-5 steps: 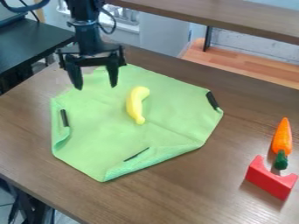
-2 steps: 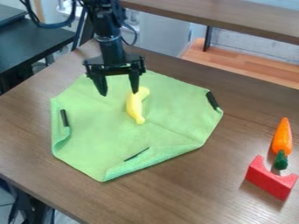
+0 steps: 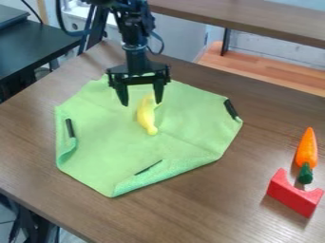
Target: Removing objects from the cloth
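The wooden table [image 3: 234,199] bears everything here, with room beyond the cloth for whatever I take off it. The green cloth [image 3: 108,137] lies spread across it, its near edge folded over; I judge it marks the area I am to free of objects.

My gripper [image 3: 141,103] is wide open and empty, fingers pointing down over the banana's far end, presumably so they can pass either side of it. I cannot tell how high they are. The next move likely calls for centring and lowering before I close.

The red block [image 3: 293,194] and the carrot [image 3: 306,149] lie on bare wood, off the cloth, which suits the task. The carrot's green top sits at the block's hollow; whether they touch, I cannot tell.

The banana [image 3: 147,118] lies near the middle of the cloth: smooth, plain yellow, slim and gently curved, with a small blunt near tip.
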`<state>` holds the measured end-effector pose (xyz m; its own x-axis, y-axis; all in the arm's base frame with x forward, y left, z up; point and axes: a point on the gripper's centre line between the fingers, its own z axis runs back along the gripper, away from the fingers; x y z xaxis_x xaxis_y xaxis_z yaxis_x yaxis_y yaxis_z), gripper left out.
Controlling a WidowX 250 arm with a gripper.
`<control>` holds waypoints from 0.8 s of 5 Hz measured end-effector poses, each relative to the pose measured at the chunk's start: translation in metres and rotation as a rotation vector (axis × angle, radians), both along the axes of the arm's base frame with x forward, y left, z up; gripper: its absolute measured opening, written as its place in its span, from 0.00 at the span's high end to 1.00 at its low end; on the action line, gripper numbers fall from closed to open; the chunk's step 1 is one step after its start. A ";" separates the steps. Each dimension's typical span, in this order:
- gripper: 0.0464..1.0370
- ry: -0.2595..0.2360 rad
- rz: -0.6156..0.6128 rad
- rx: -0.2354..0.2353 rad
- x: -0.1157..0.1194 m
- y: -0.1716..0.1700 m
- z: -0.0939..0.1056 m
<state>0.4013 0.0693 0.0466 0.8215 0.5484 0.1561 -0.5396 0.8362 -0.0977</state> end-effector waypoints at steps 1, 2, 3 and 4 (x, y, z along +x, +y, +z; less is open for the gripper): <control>0.04 0.015 -0.001 0.019 0.004 -0.010 -0.008; 0.04 0.014 0.001 0.039 0.006 -0.013 -0.012; 0.05 0.022 -0.002 0.058 0.007 -0.018 -0.021; 0.13 0.028 -0.004 0.078 0.007 -0.021 -0.030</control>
